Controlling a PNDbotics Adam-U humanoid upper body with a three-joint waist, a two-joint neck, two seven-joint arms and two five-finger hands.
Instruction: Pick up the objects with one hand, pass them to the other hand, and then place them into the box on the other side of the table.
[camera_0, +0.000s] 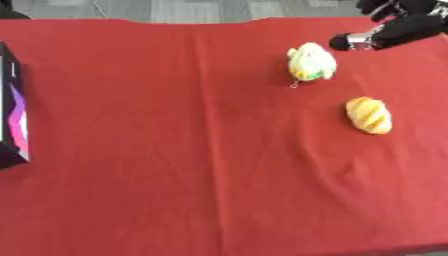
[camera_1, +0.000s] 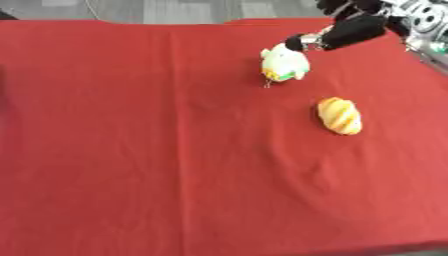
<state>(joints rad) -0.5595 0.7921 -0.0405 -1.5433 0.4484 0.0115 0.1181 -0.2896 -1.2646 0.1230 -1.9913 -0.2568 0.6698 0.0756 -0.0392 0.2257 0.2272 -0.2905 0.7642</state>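
Table (camera_0: 175, 150) covered in red cloth, slightly creased. Grey floor beyond the far edge.

Right robot hand (camera_0: 398, 27) comes in from the upper right corner, black, with a silver joint showing at the wrist in the right eye view. It hangs over the far right part of the table, one dark finger (camera_0: 343, 42) stretched toward the left. Whether the other fingers are curled or straight, cannot tell; they blur into one dark mass.

Plush toy (camera_0: 311, 62), pale yellow-white with a bit of green and orange at its lower edge, lies on the cloth well below that fingertip, to its left and a little nearer. In the right eye view the fingertip looks to be touching the top of the toy; in the left eye view a thin gap shows. The two do not touch. A small loop or tag trails from the toy's near side.

Bread (camera_0: 368, 115), golden with pale stripes, lies nearer, apart from the toy and clear of the hand.

Box (camera_0: 12, 115), dark with pink and purple on its side, stands at the left edge, well apart from both things.
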